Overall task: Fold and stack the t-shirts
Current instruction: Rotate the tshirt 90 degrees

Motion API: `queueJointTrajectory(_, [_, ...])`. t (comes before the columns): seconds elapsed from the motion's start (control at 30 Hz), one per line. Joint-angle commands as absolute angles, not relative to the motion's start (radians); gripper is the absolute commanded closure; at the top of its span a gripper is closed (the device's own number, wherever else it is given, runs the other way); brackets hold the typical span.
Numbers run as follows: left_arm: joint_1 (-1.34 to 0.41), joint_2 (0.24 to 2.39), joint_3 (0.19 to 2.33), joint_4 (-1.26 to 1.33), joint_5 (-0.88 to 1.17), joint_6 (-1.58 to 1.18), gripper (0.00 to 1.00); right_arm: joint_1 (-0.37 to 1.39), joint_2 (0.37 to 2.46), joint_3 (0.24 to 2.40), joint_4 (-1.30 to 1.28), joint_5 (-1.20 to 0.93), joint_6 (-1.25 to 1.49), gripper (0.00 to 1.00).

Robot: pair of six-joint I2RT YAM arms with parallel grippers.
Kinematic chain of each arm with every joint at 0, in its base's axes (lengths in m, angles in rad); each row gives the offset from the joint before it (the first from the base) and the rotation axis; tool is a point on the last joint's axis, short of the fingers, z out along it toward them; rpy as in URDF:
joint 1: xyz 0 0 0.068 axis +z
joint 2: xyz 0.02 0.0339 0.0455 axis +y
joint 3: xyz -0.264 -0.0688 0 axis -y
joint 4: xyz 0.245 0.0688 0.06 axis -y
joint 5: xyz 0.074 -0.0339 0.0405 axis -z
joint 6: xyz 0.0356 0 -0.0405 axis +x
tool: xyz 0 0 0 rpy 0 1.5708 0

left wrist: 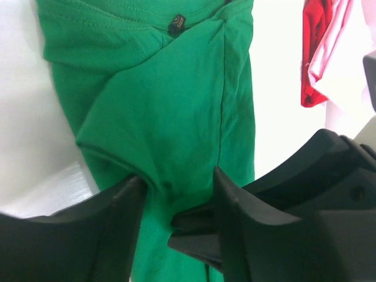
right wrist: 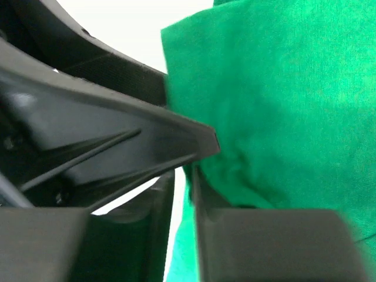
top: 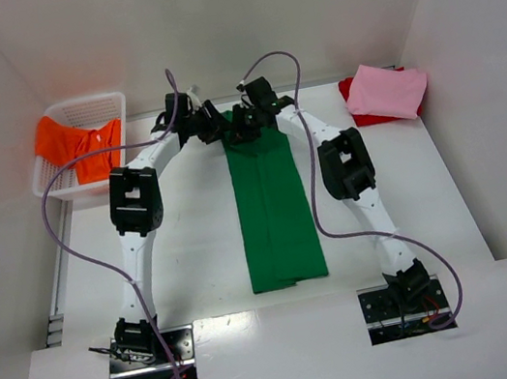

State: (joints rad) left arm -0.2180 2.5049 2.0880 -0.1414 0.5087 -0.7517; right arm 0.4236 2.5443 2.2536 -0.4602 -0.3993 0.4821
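The bright green cotton t-shirt (top: pixel 278 215) lies in the middle of the white table (top: pixel 197 258), folded into a long narrow strip that runs from near my bases to the far side. At its far end, the collar with its small black label (left wrist: pixel 177 23) faces up, and one sleeve is tucked across the body.

Both my hands are at that far end, close together. My left gripper (left wrist: pixel 176 176) is down on the cloth with its two black fingers apart. Green fabric fills the gap between them, and a small pucker rises against one finger. The fingers are not pressed together, and I cannot tell whether that fold is really caught.

My right gripper (right wrist: pixel 182 176) sits at the shirt's edge with its fingers parted by only a narrow slit. The green hem runs along that slit, with a sliver of white table showing through, so nothing looks firmly pinched.

At the far right corner, well apart from the strip, a folded pink t-shirt (top: pixel 388 87) rests on top of a red t-shirt (top: pixel 349 87). At the far left, a crumpled orange t-shirt (top: pixel 78 142) spills over a white plastic mesh basket (top: pixel 91 102).
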Motion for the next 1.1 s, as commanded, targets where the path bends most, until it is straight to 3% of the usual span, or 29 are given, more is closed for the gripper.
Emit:
queueJointTrajectory(0.0, [-0.222, 2.52, 2.077, -0.104, 0.506, -0.784, 0.55, 0.436, 2.533, 2.281, -0.453, -0.394, 0.495, 0.62])
queueJointTrajectory(0.1, [-0.222, 2.52, 2.077, -0.104, 0.495, -0.784, 0.61, 0.436, 2.497, 2.27, -0.453, -0.394, 0.505, 0.5])
queueJointTrajectory(0.23, [-0.222, 2.52, 2.068, -0.104, 0.495, -0.784, 0.68, 0.436, 2.44, 2.232, -0.453, -0.385, 0.505, 0.43])
queueJointTrajectory(0.5, [-0.181, 2.511, 2.049, -0.095, 0.486, -0.784, 0.69, 0.358, 2.207, 1.977, -0.327, -0.356, 0.529, 0.42])
queueJointTrajectory(0.73, [-0.161, 2.52, 2.06, -0.098, 0.495, -0.766, 0.67, 0.295, 2.155, 1.891, -0.29, -0.342, 0.517, 0.42])
queueJointTrajectory(0.83, [-0.161, 2.533, 2.088, -0.122, 0.495, -0.753, 0.66, 0.295, 2.183, 1.872, -0.291, -0.322, 0.496, 0.45])
queueJointTrajectory(0.93, [-0.161, 2.55, 2.111, -0.143, 0.495, -0.744, 0.66, 0.295, 2.241, 1.871, -0.31, -0.322, 0.476, 0.59])
queueJointTrajectory(1.07, [-0.161, 2.562, 2.135, -0.166, 0.495, -0.724, 0.66, 0.317, 2.286, 1.871, -0.319, -0.313, 0.465, 0.62])
